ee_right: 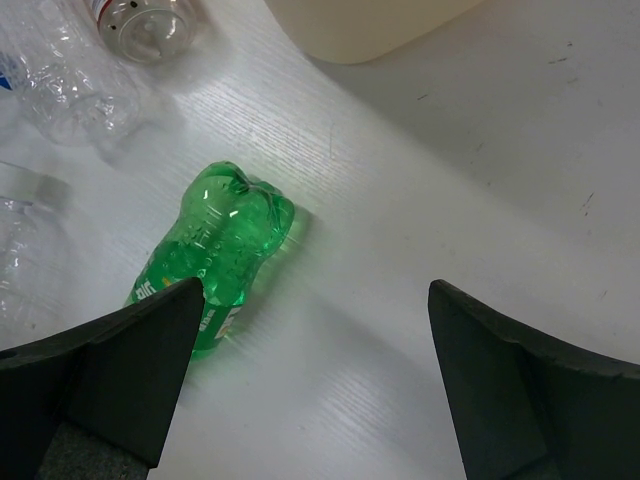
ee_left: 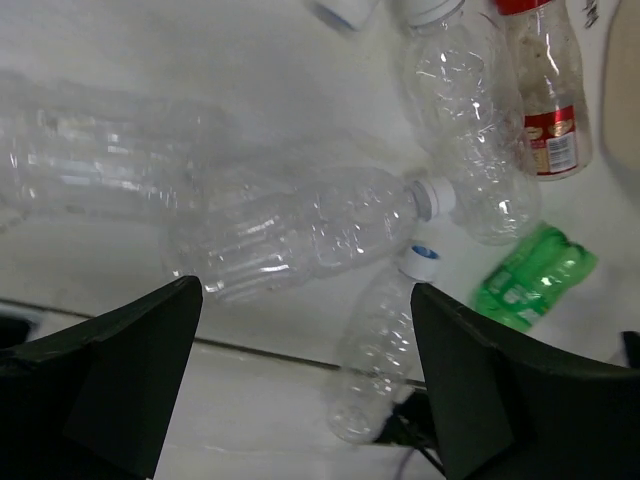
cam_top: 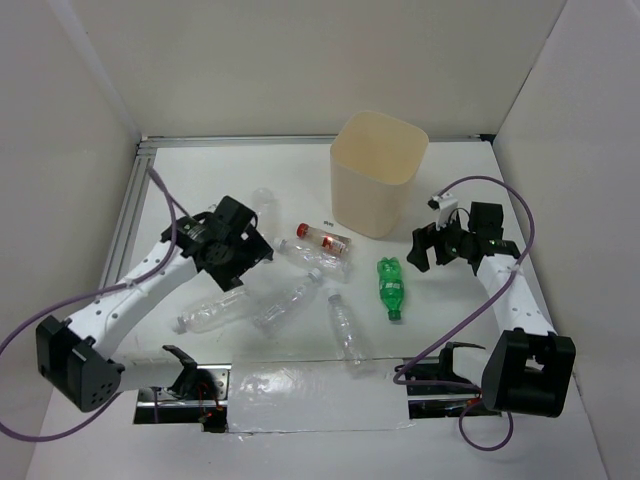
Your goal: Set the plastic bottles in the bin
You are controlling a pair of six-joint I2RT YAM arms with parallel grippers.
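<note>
Approach step, by judgement: nothing is being held. The left hand (cam_top: 240, 252) and right hand (cam_top: 426, 250) are standing wide and empty. Bottles (cam_top: 285, 305) are lying on the white worktop (cam_top: 250, 170) before the bin (cam_top: 378, 185). The right hand is hovering beside the green bottle (cam_top: 391, 288); the next move calls for lowering astride it. White walls (cam_top: 60, 130) are enclosing the worktop.
</note>
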